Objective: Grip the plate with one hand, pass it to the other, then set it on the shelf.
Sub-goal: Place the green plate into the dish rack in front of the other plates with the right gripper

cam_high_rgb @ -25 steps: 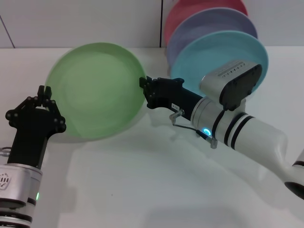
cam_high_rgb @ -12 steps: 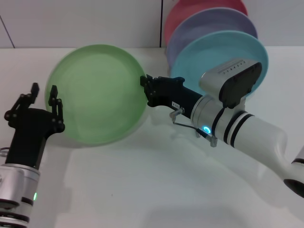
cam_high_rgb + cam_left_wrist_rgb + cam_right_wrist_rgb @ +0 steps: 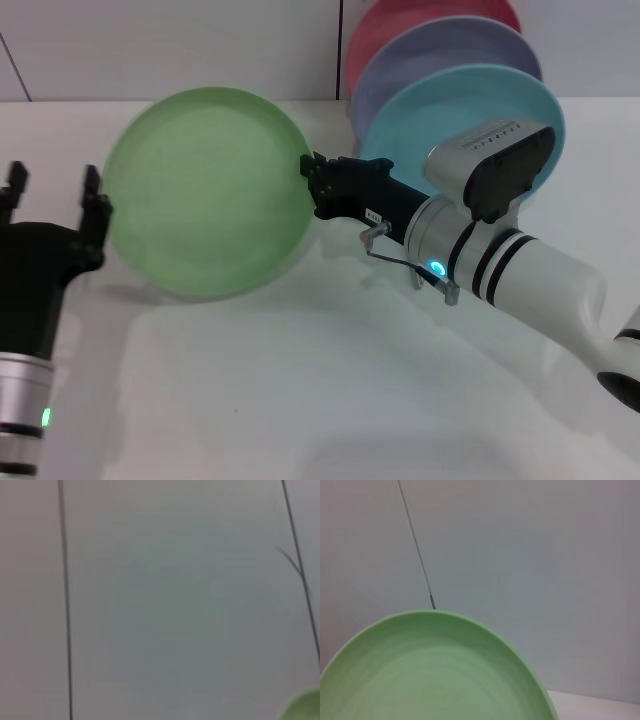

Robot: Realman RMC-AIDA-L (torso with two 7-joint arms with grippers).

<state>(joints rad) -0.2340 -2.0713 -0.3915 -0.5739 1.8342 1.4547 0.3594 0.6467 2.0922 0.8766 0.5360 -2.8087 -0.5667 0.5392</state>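
Observation:
The pale green plate (image 3: 205, 190) hangs tilted above the table, held at its right rim by my right gripper (image 3: 313, 186), the black gripper on the white black-banded arm, which is shut on it. My left gripper (image 3: 53, 188), on the black forearm, stands open just left of the plate, its near finger (image 3: 92, 205) a small gap from the rim. The wire shelf (image 3: 378, 234) shows behind the right forearm. In the right wrist view the plate (image 3: 435, 675) fills the lower part. The left wrist view catches only a sliver of the plate (image 3: 306, 708).
A turquoise plate (image 3: 430, 110), a lavender plate (image 3: 440, 45) and a pink plate (image 3: 400, 15) stand on edge in the shelf at the back right. A white wall (image 3: 150, 40) rises behind the white table (image 3: 300, 380).
My left gripper opened, let go of the plate's left rim and drew back to the left. The plate, held by the right gripper alone, shifted slightly right.

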